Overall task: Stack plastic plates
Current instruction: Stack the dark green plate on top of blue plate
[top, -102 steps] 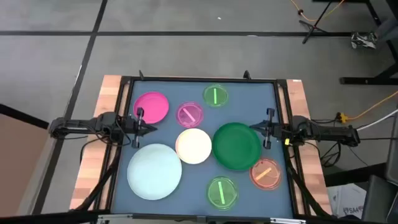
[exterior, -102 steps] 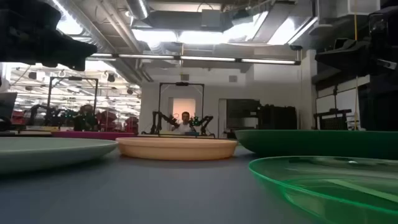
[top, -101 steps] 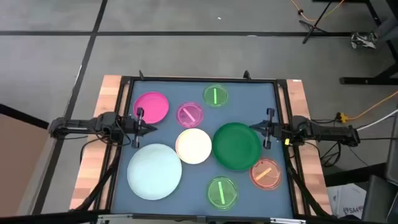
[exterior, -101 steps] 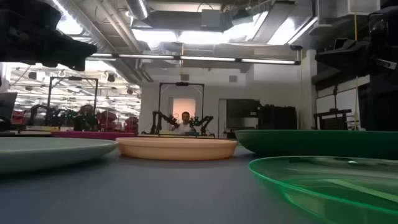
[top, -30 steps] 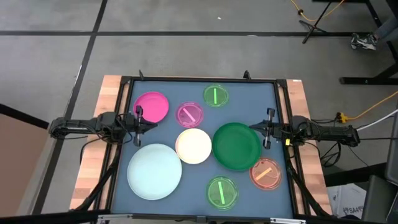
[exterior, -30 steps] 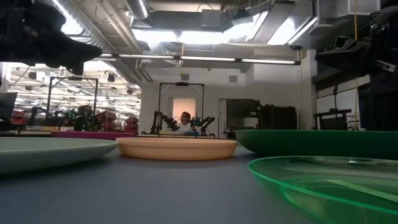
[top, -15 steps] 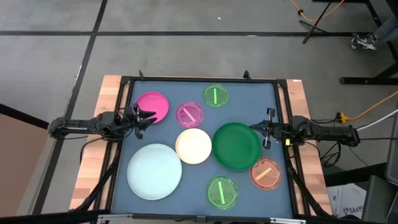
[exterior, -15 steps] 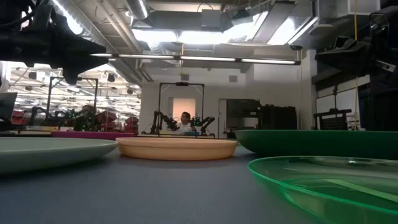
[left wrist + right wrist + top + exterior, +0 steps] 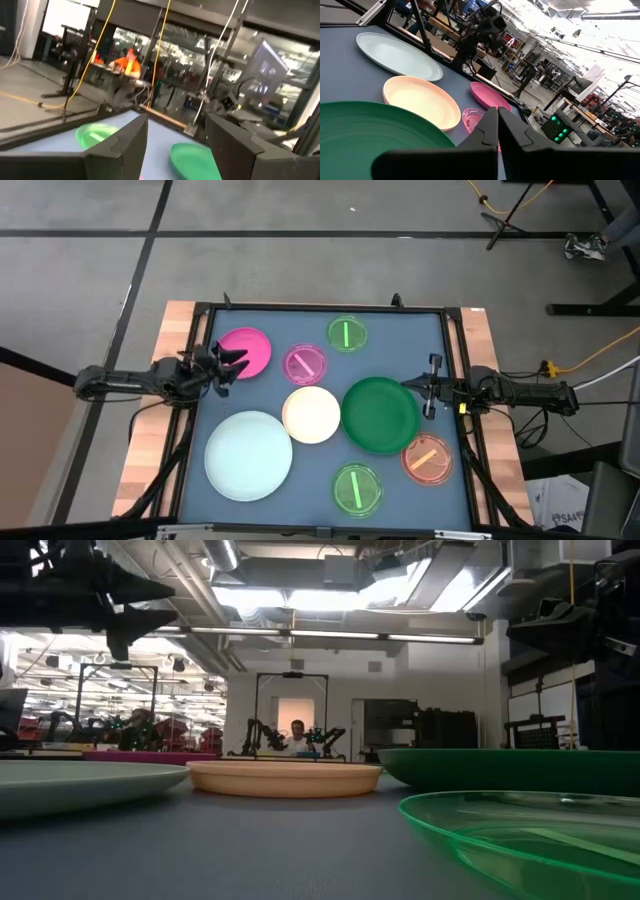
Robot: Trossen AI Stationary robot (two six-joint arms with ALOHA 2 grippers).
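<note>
Eight plates lie apart on the dark tabletop point(image 9: 260, 395), none stacked. The magenta plate point(image 9: 247, 348) sits near the far left corner, with a small pink plate point(image 9: 305, 363) just beside it and a small green plate point(image 9: 346, 334) at the far edge. The cream plate point(image 9: 312, 414) lies mid-table, touching or nearly touching the pale blue plate point(image 9: 248, 456) toward the near left corner. The dark green plate point(image 9: 380, 415) lies just right of the cream one. A small orange plate point(image 9: 428, 459) sits by the right edge, partly tucked against the dark green plate's rim, and a second small green plate point(image 9: 356, 488) lies at the near edge.

The left gripper point(image 9: 224, 363) hangs above the table at the left edge of the magenta plate, its fingers point(image 9: 227, 150) spread apart and holding nothing. The right gripper point(image 9: 428, 388) hovers at the right edge of the dark green plate, fingers pressed together and empty.

In the low view, a person point(image 9: 296, 740) sits far off in the room beyond the table.
</note>
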